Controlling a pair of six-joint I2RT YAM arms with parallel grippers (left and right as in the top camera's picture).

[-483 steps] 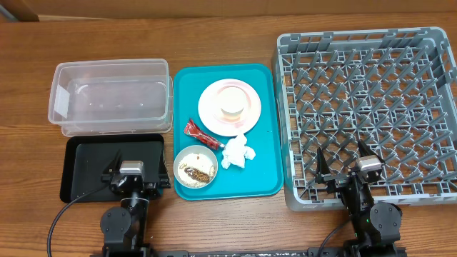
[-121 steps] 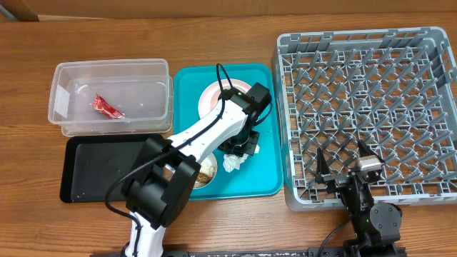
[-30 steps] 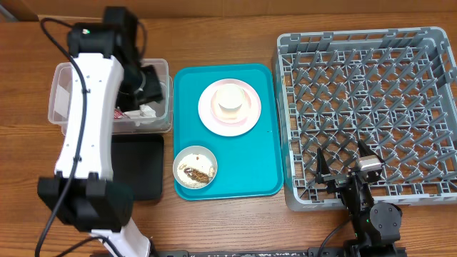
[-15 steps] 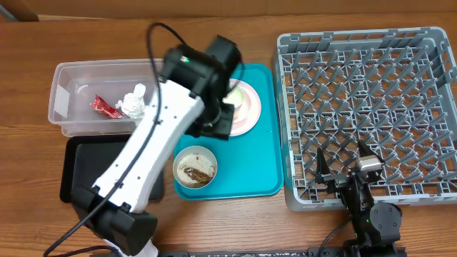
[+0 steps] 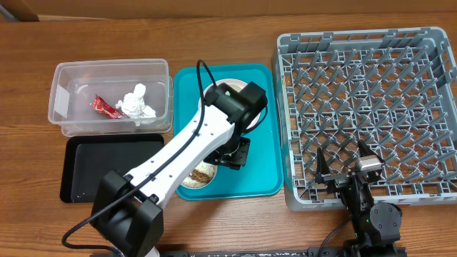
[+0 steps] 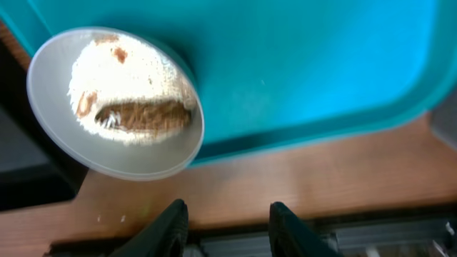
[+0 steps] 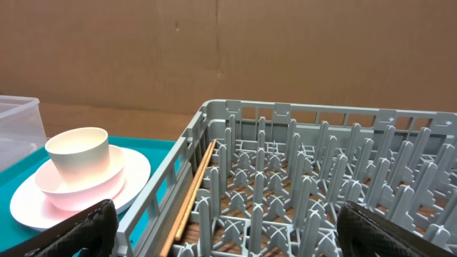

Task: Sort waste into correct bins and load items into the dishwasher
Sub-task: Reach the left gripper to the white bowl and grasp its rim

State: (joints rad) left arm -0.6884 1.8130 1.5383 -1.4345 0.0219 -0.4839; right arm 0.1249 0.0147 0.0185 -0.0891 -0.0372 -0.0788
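1. Left gripper: jaws parted with nothing between them, poised above the teal tray, just beside the bowl of rice grains and brown scraps.
2. Right gripper: jaws spread wide and empty, at the near edge of the grey dish rack.
3. Pink plate on the teal tray, bearing a second bowl and the white cup.
4. Clear tub: contains the red wrapper and the tissue. The black tray lies just in front of it.

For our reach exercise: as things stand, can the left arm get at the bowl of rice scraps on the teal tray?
Probably yes. The left gripper hangs open close above the bowl, and nothing shows between them.
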